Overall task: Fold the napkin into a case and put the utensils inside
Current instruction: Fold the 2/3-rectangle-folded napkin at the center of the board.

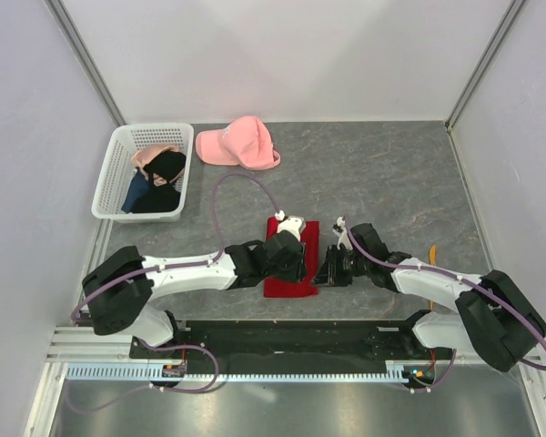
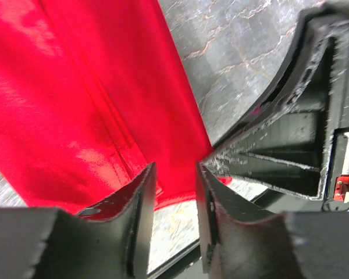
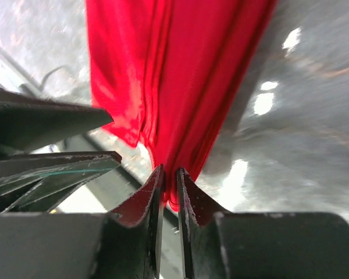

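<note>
Item 1. Left gripper [image 2: 175,168]: low over the near end of the napkin. Jaws spread, with a clear gap between them. The cloth's edge and a strip of table show through the gap, and nothing is clamped.

Item 2. Right gripper [image 3: 170,171]: just beside the left one, at the napkin's near right edge. Fingers pressed almost together, pinching a bunched fold of the red cloth between their tips.

Item 3. Napkin [image 1: 289,287]: bright red cloth folded into a narrow layered rectangle. It lies on the grey mottled table [image 1: 391,173] between the two arms, long side running away from the bases. Lengthwise creases show in both wrist views.

Item 4. Utensil [image 1: 432,253]: one thin orange stick on the table, to the right beyond the right forearm, well apart from the napkin and outside it.

Item 5. Basket [image 1: 109,187]: white, slatted, rectangular, at the far left of the table.
- black garment [image 1: 166,168], heaped on top
- blue garment [image 1: 135,193], at the near left corner
- peach cloth [image 1: 150,155], toward the far end

Item 6. Pink cap [image 1: 239,146]: on the table just right of the basket, at the far edge.
</note>
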Controlling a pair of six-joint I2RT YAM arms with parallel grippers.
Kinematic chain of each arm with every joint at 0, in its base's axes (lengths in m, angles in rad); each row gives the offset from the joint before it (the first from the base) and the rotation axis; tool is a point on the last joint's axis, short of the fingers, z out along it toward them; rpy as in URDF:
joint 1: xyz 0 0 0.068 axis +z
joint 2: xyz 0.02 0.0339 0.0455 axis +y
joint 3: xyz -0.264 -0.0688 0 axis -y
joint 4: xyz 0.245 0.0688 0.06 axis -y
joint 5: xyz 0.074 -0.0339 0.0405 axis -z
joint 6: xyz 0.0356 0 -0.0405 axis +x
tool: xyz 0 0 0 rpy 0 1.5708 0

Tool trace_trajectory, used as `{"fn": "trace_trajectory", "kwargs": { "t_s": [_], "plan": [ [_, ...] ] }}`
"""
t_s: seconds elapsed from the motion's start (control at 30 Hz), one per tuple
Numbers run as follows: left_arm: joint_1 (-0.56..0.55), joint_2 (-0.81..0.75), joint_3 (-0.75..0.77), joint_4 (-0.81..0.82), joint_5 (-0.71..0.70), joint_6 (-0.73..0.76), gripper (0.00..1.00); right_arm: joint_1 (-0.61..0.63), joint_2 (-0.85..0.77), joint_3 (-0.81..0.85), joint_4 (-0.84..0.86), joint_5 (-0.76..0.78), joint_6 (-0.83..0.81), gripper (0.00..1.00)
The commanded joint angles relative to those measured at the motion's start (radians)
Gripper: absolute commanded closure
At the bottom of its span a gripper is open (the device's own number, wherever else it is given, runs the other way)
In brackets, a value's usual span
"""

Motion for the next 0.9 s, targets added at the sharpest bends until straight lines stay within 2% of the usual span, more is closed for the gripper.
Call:
{"fn": "trace_trajectory", "kwargs": {
  "t_s": [0.0,0.07,0.1,0.13,0.2,0.3,0.43,0.53,0.87],
  "plan": [
    [-0.041,-0.088,-0.014,-0.017,-0.133,0.047,0.57,0.021,-0.024,-0.014,0.115,-0.045,0.094,0.75],
    [-0.073,-0.086,-0.003,-0.029,-0.173,0.047,0.54,0.004,-0.049,0.026,0.003,0.007,0.052,0.65],
    [-0.082,-0.08,0.006,-0.052,-0.188,0.052,0.53,-0.039,-0.085,0.04,-0.075,0.086,0.012,0.49],
    [-0.103,-0.068,0.03,-0.067,-0.212,0.052,0.52,-0.062,-0.104,0.048,-0.16,0.125,0.002,0.41],
    [-0.128,-0.025,0.06,-0.106,-0.248,0.053,0.5,-0.124,-0.157,0.069,-0.227,0.195,-0.013,0.26],
    [-0.176,0.048,0.136,-0.179,-0.323,0.059,0.5,-0.177,-0.197,0.092,-0.314,0.263,-0.035,0.16],
    [-0.211,0.171,0.299,-0.346,-0.381,0.035,0.5,-0.22,-0.21,0.101,-0.391,0.322,-0.044,0.13],
    [-0.231,0.243,0.377,-0.391,-0.404,0.021,0.5,-0.255,-0.214,0.086,-0.396,0.328,-0.035,0.13],
    [-0.262,0.365,0.442,-0.417,-0.349,-0.008,0.48,-0.268,-0.202,0.091,-0.376,0.325,-0.101,0.11]
  ]
}}
